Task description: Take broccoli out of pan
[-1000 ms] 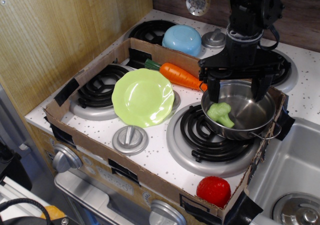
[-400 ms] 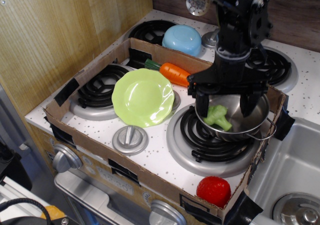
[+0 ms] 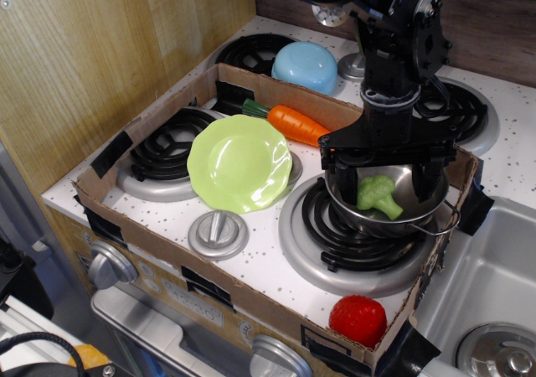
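Lowered since the earlier frame, the gripper point(image 3: 388, 174) straddles the broccoli point(image 3: 377, 194) in the pan point(image 3: 419, 214), fingers point(image 3: 342, 178) apart; close squarely before lifting.

Glossy black throughout, bulky jointed housings up the arm point(image 3: 394, 33). Pale grey collar ring above a wide crossbar with two blunt fingers point(image 3: 339, 176).

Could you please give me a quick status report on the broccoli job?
Gripper open, fingers straddling the broccoli. Broccoli loose inside the pan, not gripped. Nothing blocking it; carrot and plate sit off to the side.
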